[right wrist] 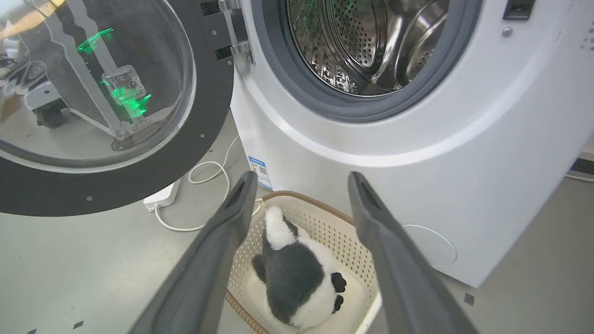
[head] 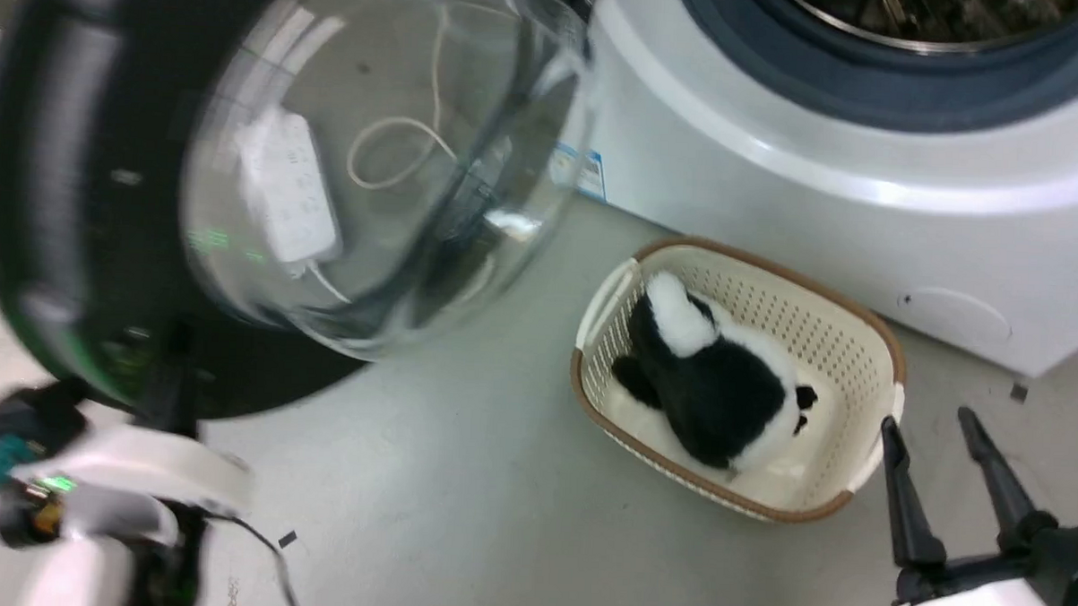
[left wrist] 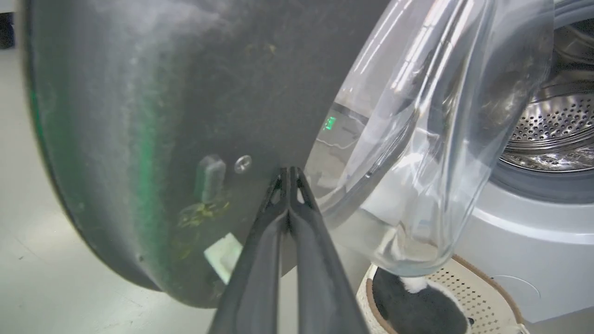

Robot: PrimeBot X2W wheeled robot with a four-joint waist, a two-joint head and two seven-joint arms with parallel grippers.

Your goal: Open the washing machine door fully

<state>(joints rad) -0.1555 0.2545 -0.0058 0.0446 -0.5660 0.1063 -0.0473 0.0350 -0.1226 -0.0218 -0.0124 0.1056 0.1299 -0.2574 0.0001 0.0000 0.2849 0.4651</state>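
Left hand [left wrist: 288, 174] pinched closed, tips at washing machine door [left wrist: 162, 116] rim; right hand [right wrist: 301, 181] wide beside basket [right wrist: 320, 218].

Washing machine door [right wrist: 116, 106], black rim, glass bowl, swung wide open

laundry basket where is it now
In the head view the basket sits on the floor right of centre, just before the machine, between the open door and the right gripper.

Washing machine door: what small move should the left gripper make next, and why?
Probably nudge it outward a little: the shut left gripper has its tips at the black inner rim of the washing machine door, which seems to have swing left.
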